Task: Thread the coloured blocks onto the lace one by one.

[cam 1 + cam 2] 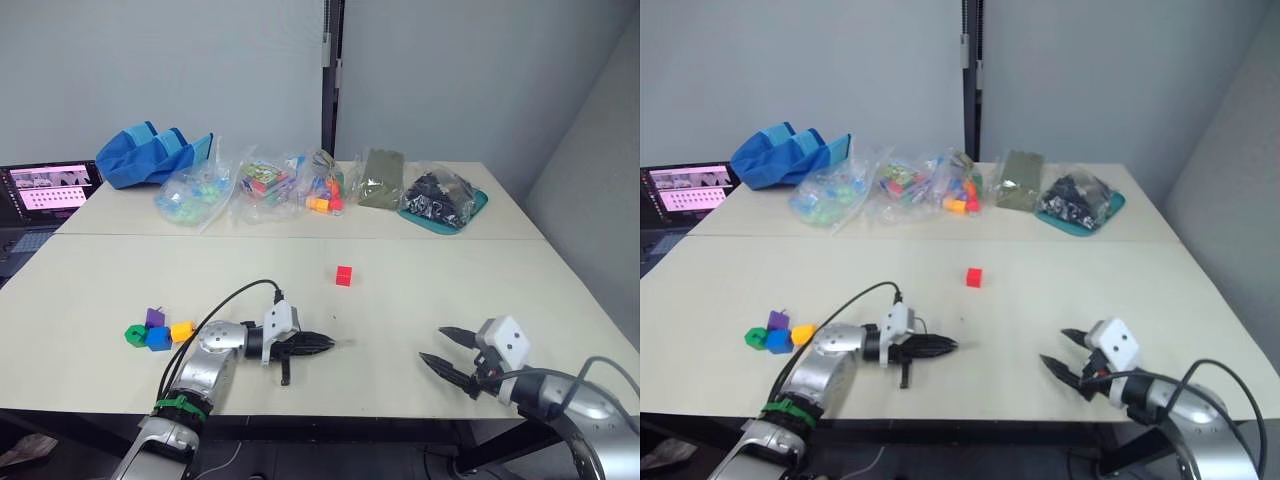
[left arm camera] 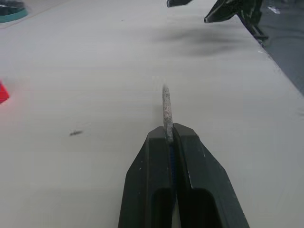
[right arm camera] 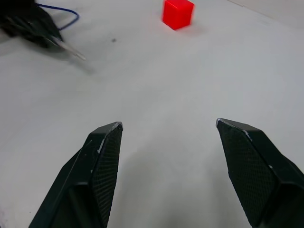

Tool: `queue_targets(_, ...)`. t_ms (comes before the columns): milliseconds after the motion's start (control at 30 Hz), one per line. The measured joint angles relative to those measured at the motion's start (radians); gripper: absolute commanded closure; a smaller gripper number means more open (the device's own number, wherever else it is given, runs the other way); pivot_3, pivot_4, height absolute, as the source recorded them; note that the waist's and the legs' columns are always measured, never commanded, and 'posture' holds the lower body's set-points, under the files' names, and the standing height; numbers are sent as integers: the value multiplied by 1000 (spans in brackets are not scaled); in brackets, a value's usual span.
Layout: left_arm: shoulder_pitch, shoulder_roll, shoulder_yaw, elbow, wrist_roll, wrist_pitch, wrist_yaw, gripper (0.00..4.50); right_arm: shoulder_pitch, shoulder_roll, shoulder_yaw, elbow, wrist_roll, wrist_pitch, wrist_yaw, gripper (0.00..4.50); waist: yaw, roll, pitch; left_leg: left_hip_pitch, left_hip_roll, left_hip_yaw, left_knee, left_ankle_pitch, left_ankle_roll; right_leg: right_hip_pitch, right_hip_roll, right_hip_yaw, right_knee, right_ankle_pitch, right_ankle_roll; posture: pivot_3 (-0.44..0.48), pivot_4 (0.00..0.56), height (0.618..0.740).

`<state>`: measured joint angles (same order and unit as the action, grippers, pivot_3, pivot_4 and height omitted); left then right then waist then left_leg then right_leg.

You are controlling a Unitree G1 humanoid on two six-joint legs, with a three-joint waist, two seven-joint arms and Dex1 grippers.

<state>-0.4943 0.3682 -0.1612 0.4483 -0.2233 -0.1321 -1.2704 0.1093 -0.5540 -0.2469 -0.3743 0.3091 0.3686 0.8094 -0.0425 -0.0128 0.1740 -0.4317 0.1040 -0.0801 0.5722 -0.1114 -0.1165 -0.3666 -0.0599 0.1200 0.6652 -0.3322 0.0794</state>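
**Lace tip held, red block apart**

The stiff pale tip of the thin dark-blue lace (image 2: 166, 111) is pinched between the closed black fingers of the left gripper (image 1: 322, 344). The right gripper (image 1: 447, 349) is partly open above the pale table (image 1: 420, 290). A small red plastic cube (image 1: 344, 275) lies between and beyond both grippers. Green, purple, blue and orange-yellow blocks (image 1: 157, 331) are clustered near the left arm.

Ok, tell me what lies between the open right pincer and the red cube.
Nothing: bare pale tabletop separates the right pincer from the small red plastic cube, per the right wrist view.
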Motion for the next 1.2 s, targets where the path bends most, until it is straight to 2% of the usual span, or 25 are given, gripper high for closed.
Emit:
queue_targets(267,76,40,32,-115,-35,75,15,4500,-15,57,4,-4,37,13,-100,1186,1,0,0,0,0,0,0,0,0,0,0,0,0,0,0,0,150,740)
queue_targets(467,118,52,63,-217,-54,114,80,4500,-280,90,107,97,21,56,-170,1186,-3,0,0,0,0,0,0,0,0,0,0,0,0,0,0,0,150,740)
queue_targets(667,193,80,89,-314,-55,144,139,4500,-500,131,228,293,-42,55,-190,1186,6,0,0,0,0,0,-1,0,0,0,0,0,-1,0,0,0,150,740)
queue_targets(867,247,95,108,-389,-56,163,192,4500,-755,189,337,580,-122,-1,-159,1186,0,0,0,0,0,0,-2,0,0,-1,0,0,0,0,-1,0,150,740)
queue_targets(1100,297,99,108,-419,-56,169,228,4500,-874,250,400,814,-195,-90,-140,1186,3,1,1,-1,0,0,-2,0,0,-2,0,0,0,0,-1,0,150,740)
queue_targets(1200,307,104,107,-438,-56,175,239,4500,-946,303,397,958,-228,-135,-190,1186,-2,1,1,-1,0,0,-2,0,0,-3,0,0,0,1,-1,0,150,740)
